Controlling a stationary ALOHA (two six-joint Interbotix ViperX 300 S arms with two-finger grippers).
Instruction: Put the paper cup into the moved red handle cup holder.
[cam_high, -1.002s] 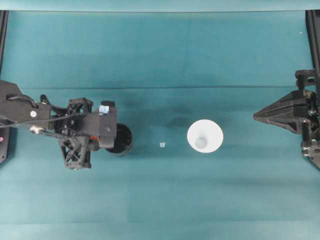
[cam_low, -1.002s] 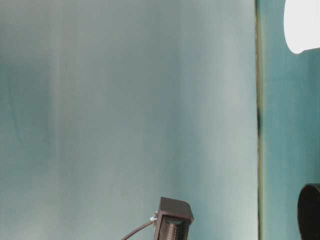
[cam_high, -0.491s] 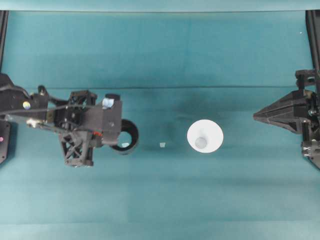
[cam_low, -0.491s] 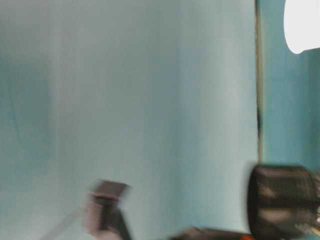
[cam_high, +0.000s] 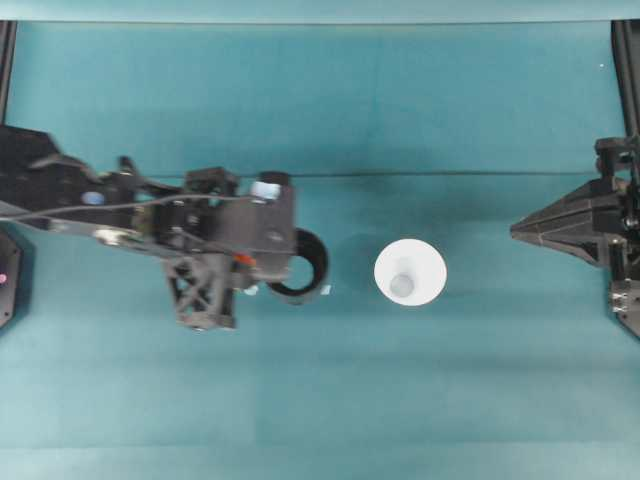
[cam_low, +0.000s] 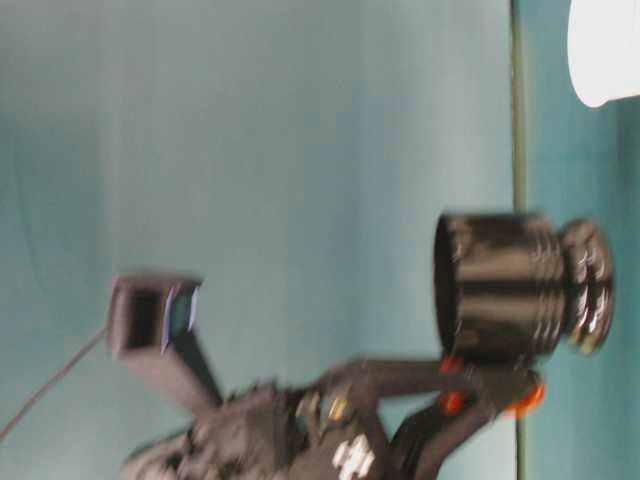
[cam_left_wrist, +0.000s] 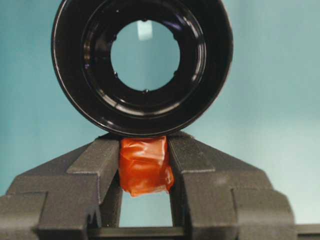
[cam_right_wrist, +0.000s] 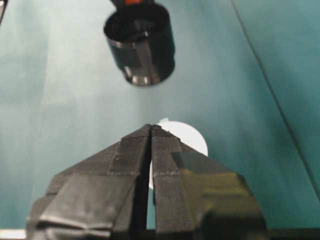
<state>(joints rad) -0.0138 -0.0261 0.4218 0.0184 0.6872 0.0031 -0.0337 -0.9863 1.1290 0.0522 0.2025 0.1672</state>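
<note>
The red handle cup holder (cam_high: 305, 268) is a glossy black ring. My left gripper (cam_high: 256, 268) is shut on its orange-red handle (cam_left_wrist: 145, 167). The fingers (cam_left_wrist: 92, 167) pinch that tab from both sides, and the holder (cam_left_wrist: 200, 95) hangs tilted off the cloth, the table showing through its open bottom. In the table-level view the holder (cam_low: 495, 290) is blurred by motion. The white paper cup (cam_high: 410, 272) stands on the cloth just right of the holder. My right gripper (cam_high: 517, 232) rests shut at the right edge, and the paper cup (cam_right_wrist: 192, 137) peeks out behind its tips (cam_right_wrist: 151, 128).
Teal cloth (cam_high: 330, 400) covers the table. A tiny white scrap (cam_high: 326, 290) lies beside the holder. Black frame rails (cam_high: 628, 60) run along both side edges.
My left arm has swung right, carrying the holder by its handle from the left side to just beside the paper cup. The cup and the right gripper stayed put.
</note>
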